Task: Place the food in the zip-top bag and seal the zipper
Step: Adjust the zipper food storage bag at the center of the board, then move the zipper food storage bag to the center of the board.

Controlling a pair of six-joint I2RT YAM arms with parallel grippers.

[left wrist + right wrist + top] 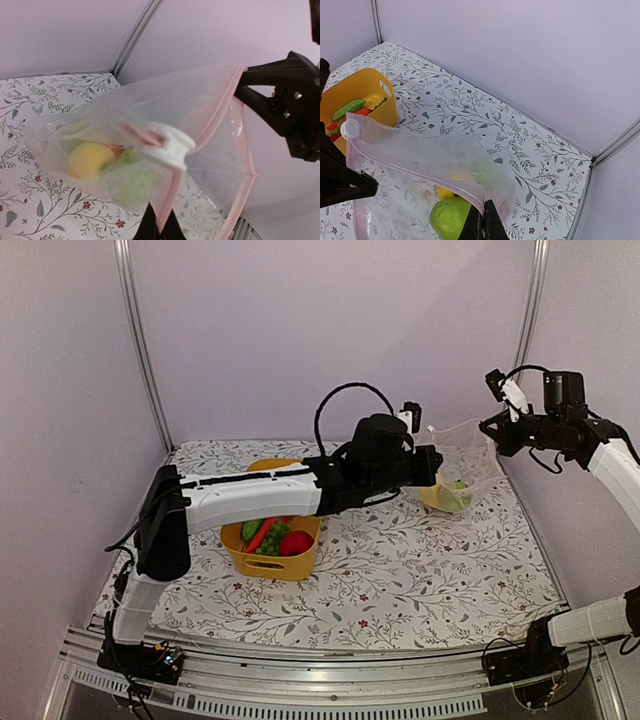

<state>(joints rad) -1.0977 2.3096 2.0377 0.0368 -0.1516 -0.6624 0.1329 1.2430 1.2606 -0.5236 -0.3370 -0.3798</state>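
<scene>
The clear zip-top bag (pixel 462 455) hangs above the table at the back right, stretched between both grippers. My left gripper (pixel 436 466) is shut on the pink zipper strip (pixel 172 192) at the bag's left end, just below the white slider (pixel 169 145). My right gripper (pixel 492 427) is shut on the strip's other end (pixel 470 192). Inside the bag lie a green fruit (pixel 449 221) and a yellow piece (pixel 90 159). The mouth gapes open in the left wrist view. More food (pixel 272 537) lies in the yellow tub (pixel 268 566).
The yellow tub stands left of centre under my left arm (pixel 250 498); it also shows in the right wrist view (pixel 367 92). The floral table cover (pixel 400 570) reaches the walls. A metal corner post (pixel 530 300) stands behind the bag.
</scene>
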